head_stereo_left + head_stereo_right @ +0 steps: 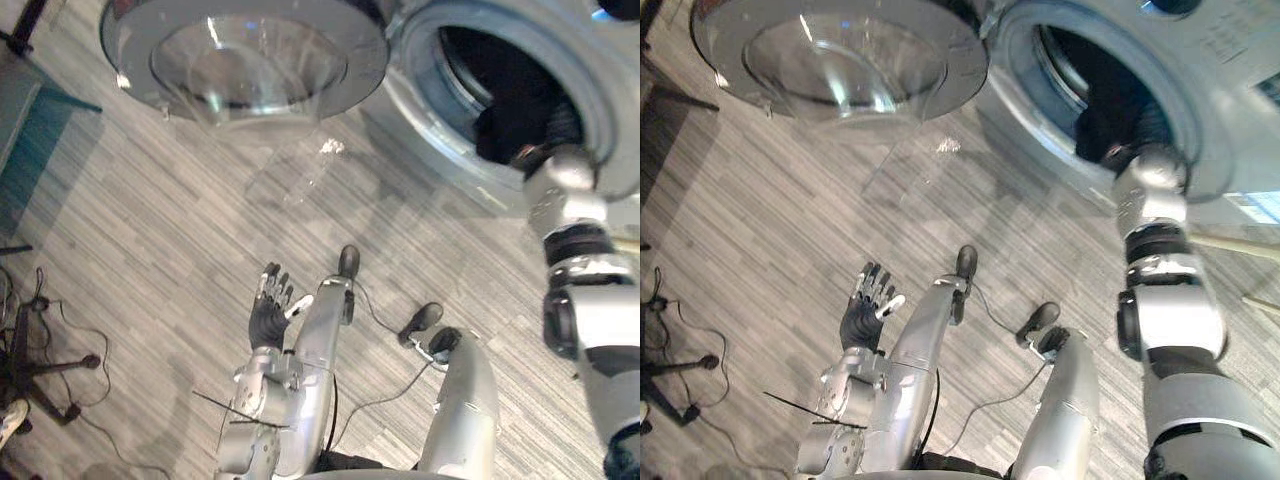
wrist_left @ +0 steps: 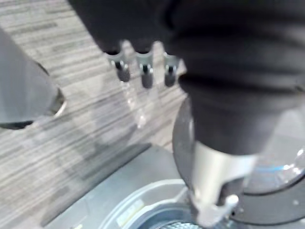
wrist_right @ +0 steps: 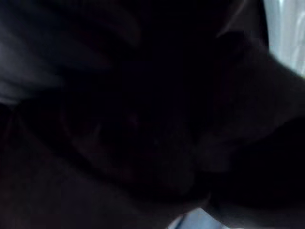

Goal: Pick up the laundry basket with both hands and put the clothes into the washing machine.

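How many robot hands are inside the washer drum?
1. The right hand is inside the drum; the left hand is outside, open above the floor.

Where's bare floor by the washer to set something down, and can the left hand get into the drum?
Bare floor lies between the open door, the washer front and the open left hand. The far left is crowded by a chair base. The right arm takes the drum mouth's lower right; the gap on its door side looks passable but tight.
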Robot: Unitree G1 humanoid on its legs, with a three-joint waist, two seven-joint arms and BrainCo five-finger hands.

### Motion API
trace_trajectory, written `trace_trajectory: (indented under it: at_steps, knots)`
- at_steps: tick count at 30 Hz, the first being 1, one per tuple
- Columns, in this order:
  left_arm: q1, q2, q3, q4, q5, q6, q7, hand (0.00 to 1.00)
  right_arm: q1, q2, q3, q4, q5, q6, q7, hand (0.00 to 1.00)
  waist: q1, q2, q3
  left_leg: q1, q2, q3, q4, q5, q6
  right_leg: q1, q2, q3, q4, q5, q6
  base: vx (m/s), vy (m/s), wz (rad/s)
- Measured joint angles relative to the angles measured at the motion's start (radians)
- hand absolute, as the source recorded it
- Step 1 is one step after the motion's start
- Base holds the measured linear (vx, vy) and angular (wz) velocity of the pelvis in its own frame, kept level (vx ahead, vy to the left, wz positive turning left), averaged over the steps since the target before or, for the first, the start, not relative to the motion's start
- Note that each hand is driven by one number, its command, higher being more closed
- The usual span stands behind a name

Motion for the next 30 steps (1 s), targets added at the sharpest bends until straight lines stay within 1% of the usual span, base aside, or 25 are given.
trace_trajectory:
  at_steps: [2,5,6,7,9,11,12,14,15,17,18,19,20,21,22,23,24,26,27,28,30]
  knots:
    - [-0.02,0.0,-0.008,-0.027,0.0,-0.002,0.002,0.0,-0.004,-0.033,0.018,0.001,0.015,-0.001,-0.001,1.0,0.005,-0.002,0.004,-0.037,-0.011,-0.007,0.022,0.0,0.0,-0.027,-0.016,-0.009,0.028,-0.01,0.0,-0.05,-0.003,0.18]
    - [-0.027,-0.002,-0.01,-0.074,0.0,-0.015,0.006,0.0,-0.039,-0.098,0.041,0.017,0.071,-0.002,-0.002,1.0,0.013,-0.002,0.005,-0.11,-0.028,-0.017,0.053,0.0,0.0,-0.09,-0.041,-0.016,0.073,-0.023,0.007,-0.08,-0.006,0.12]
    - [-0.029,-0.004,-0.011,-0.085,-0.001,-0.016,0.017,0.0,-0.053,-0.132,0.046,0.021,0.118,-0.003,-0.009,1.0,0.02,-0.002,0.005,-0.134,-0.035,-0.019,0.057,0.004,-0.001,-0.114,-0.049,-0.017,0.088,-0.026,0.006,-0.1,-0.007,0.09]
    - [-0.029,-0.006,-0.011,-0.098,-0.011,-0.016,0.022,0.0,-0.076,-0.168,0.083,0.021,0.174,-0.003,-0.027,1.0,0.023,-0.003,0.007,-0.155,-0.038,-0.023,0.058,0.009,-0.006,-0.131,-0.055,-0.024,0.096,-0.027,0.005,-0.08,-0.006,0.11]
    - [-0.031,-0.008,-0.007,-0.108,-0.022,-0.016,0.025,0.0,-0.107,-0.197,0.106,0.018,0.214,-0.003,-0.035,1.0,0.024,-0.003,0.007,-0.175,-0.041,-0.027,0.064,0.014,-0.004,-0.148,-0.059,-0.029,0.105,-0.028,0.003,-0.07,-0.012,0.04]
    - [-0.032,-0.009,-0.009,-0.132,-0.034,-0.016,0.039,0.0,-0.152,-0.238,0.149,-0.015,0.298,-0.004,-0.047,1.0,0.023,-0.006,0.008,-0.194,-0.038,-0.028,0.074,0.015,-0.004,-0.166,-0.059,-0.03,0.109,-0.028,0.003,-0.1,-0.013,-0.07]
    - [-0.032,-0.009,-0.009,-0.148,-0.043,-0.016,0.042,0.0,-0.17,-0.263,0.167,-0.047,0.336,-0.004,-0.049,0.0,0.023,-0.008,0.01,-0.204,-0.034,-0.028,0.079,0.015,-0.003,-0.174,-0.057,-0.029,0.111,-0.028,0.003,-0.08,-0.005,-0.15]
    - [-0.034,-0.009,-0.009,-0.191,-0.066,-0.018,0.055,0.0,-0.204,-0.279,0.176,-0.123,0.451,-0.033,-0.065,0.0,0.022,-0.016,0.015,-0.239,-0.019,-0.027,0.09,0.023,0.008,-0.204,-0.045,-0.031,0.11,-0.023,-0.001,-0.09,-0.006,-0.24]
    - [-0.034,-0.009,-0.009,-0.198,-0.066,-0.019,0.064,0.0,-0.22,-0.284,0.179,-0.14,0.479,-0.034,-0.072,0.0,0.02,-0.022,0.018,-0.246,-0.015,-0.027,0.093,0.023,0.009,-0.212,-0.043,-0.031,0.11,-0.021,-0.001,-0.11,-0.012,-0.19]
    - [-0.035,-0.009,-0.009,-0.216,-0.075,-0.018,0.086,0.0,-0.259,-0.296,0.177,-0.174,0.607,-0.08,-0.088,0.0,0.012,-0.041,0.03,-0.271,-0.013,-0.031,0.103,0.03,0.019,-0.232,-0.043,-0.04,0.118,-0.02,-0.002,-0.09,-0.017,-0.06]
    - [-0.035,-0.009,-0.009,-0.217,-0.075,-0.018,0.088,0.0,-0.26,-0.297,0.174,-0.182,0.629,-0.089,-0.091,0.0,0.01,-0.05,0.035,-0.271,-0.012,-0.031,0.103,0.031,0.02,-0.233,-0.043,-0.04,0.118,-0.02,-0.002,-0.07,-0.017,0.0]
    - [-0.035,-0.009,-0.01,-0.217,-0.076,-0.017,0.091,0.0,-0.26,-0.296,0.172,-0.182,0.669,-0.114,-0.094,0.0,0.008,-0.061,0.042,-0.273,-0.011,-0.032,0.103,0.031,0.02,-0.233,-0.043,-0.043,0.118,-0.02,-0.002,-0.07,-0.013,0.01]
    - [-0.035,-0.009,-0.013,-0.219,-0.076,-0.017,0.095,0.0,-0.26,-0.296,0.156,-0.185,0.697,-0.142,-0.1,0.0,0.008,-0.061,0.042,-0.28,-0.011,-0.035,0.108,0.031,0.021,-0.234,-0.042,-0.048,0.118,-0.02,-0.002,-0.07,-0.009,0.01]
    - [-0.035,-0.009,-0.013,-0.222,-0.076,-0.017,0.099,0.0,-0.26,-0.296,0.15,-0.186,0.702,-0.157,-0.109,0.0,0.008,-0.062,0.042,-0.284,-0.01,-0.035,0.111,0.032,0.021,-0.235,-0.042,-0.051,0.119,-0.02,-0.002,-0.07,-0.001,0.01]
    - [-0.034,-0.009,-0.013,-0.232,-0.076,-0.017,0.106,0.0,-0.26,-0.296,0.137,-0.186,0.711,-0.181,-0.115,0.0,0.008,-0.064,0.043,-0.292,-0.009,-0.035,0.115,0.033,0.023,-0.237,-0.042,-0.054,0.119,-0.02,-0.002,-0.06,0.002,-0.01]
    - [-0.034,-0.009,-0.013,-0.238,-0.076,-0.017,0.106,0.0,-0.26,-0.294,0.129,-0.186,0.711,-0.188,-0.116,0.0,0.008,-0.068,0.045,-0.292,-0.008,-0.034,0.115,0.033,0.023,-0.238,-0.042,-0.054,0.12,-0.02,-0.002,-0.08,-0.001,-0.03]
    - [-0.034,-0.009,-0.008,-0.251,-0.082,-0.02,0.107,0.0,-0.258,-0.285,0.106,-0.186,0.71,-0.188,-0.114,0.0,0.008,-0.076,0.051,-0.292,-0.006,-0.032,0.116,0.033,0.023,-0.24,-0.042,-0.053,0.121,-0.02,-0.002,-0.1,-0.008,-0.03]
    - [-0.034,-0.008,-0.009,-0.254,-0.097,-0.021,0.107,0.0,-0.256,-0.257,0.077,-0.187,0.695,-0.188,-0.114,0.0,0.006,-0.078,0.052,-0.292,0.0,-0.027,0.119,0.033,0.023,-0.239,-0.04,-0.052,0.121,-0.02,-0.002,-0.09,-0.01,-0.04]
    - [-0.034,-0.008,-0.009,-0.256,-0.1,-0.022,0.106,0.0,-0.252,-0.246,0.067,-0.2,0.67,-0.181,-0.111,0.0,0.003,-0.078,0.052,-0.292,0.003,-0.026,0.119,0.033,0.023,-0.239,-0.038,-0.052,0.122,-0.02,-0.002,-0.1,-0.016,-0.04]
    - [-0.034,-0.008,-0.007,-0.256,-0.109,-0.026,0.107,0.0,-0.229,-0.222,0.053,-0.227,0.619,-0.18,-0.107,0.0,-0.001,-0.079,0.052,-0.288,0.006,-0.026,0.119,0.033,0.024,-0.237,-0.035,-0.052,0.122,-0.02,-0.002,-0.11,-0.02,-0.03]
    - [-0.035,-0.008,-0.007,-0.255,-0.112,-0.031,0.108,0.0,-0.175,-0.184,0.035,-0.269,0.555,-0.179,-0.099,0.0,-0.002,-0.079,0.052,-0.273,0.013,-0.024,0.117,0.033,0.024,-0.223,-0.027,-0.05,0.118,-0.02,-0.003,-0.1,-0.022,-0.02]
